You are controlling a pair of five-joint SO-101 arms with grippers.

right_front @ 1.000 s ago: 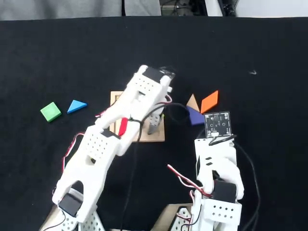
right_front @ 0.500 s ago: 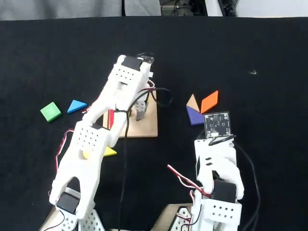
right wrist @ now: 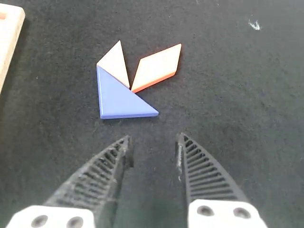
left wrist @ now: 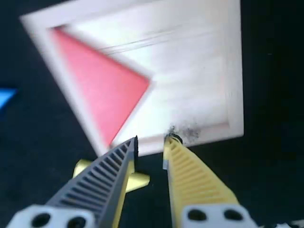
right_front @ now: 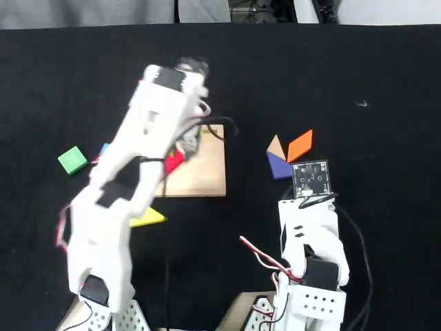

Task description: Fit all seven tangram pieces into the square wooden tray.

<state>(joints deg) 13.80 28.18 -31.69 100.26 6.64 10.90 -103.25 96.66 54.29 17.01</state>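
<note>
From above, the left arm [right_front: 131, 179] had moved slightly to the left within the last second, still partly covering the square wooden tray [right_front: 207, 172]. It held only the red triangle [right_front: 173, 160], so six pieces apparently remained outside. In the left wrist view, the left gripper [left wrist: 151, 141] hung over the tray's rim, fingers slightly apart and empty. In the right wrist view, the right gripper [right wrist: 153, 142] hovered with fingers spread and empty, near the blue triangle [right wrist: 118, 97].

The table [right_front: 386, 83] has a black cloth on it. A wooden tray [right_front: 207, 172] lies near the middle. At the left lies a green square [right_front: 72, 160], with a small blue piece [left wrist: 5, 96] just beside it. A yellow triangle [right_front: 150, 218] lies below the tray. Right of the middle, a tan triangle [right_front: 276, 147], an orange piece [right_front: 300, 145] and a dark blue triangle [right_front: 278, 166] sit close together.
</note>
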